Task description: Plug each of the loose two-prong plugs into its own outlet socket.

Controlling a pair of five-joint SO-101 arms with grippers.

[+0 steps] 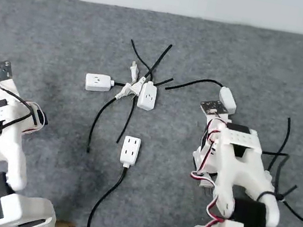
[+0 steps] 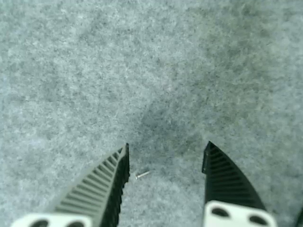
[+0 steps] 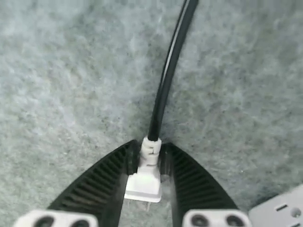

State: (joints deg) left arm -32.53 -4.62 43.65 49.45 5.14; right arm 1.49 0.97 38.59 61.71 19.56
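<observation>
The right gripper has its black ribbed fingers pinched on a small white two-prong plug. The plug's long axis runs along the fingers, prongs pointing back toward the wrist and black cord trailing straight away over the grey felt table. Just beside it lies what looks like the corner of a white slotted outlet socket, so this arm is nearer, while the left gripper hangs spread wide over bare felt.

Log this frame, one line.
left jaws open, empty, over grey felt mat | right jaws shut on white black-corded two-prong plug | plug not yet inserted
</observation>
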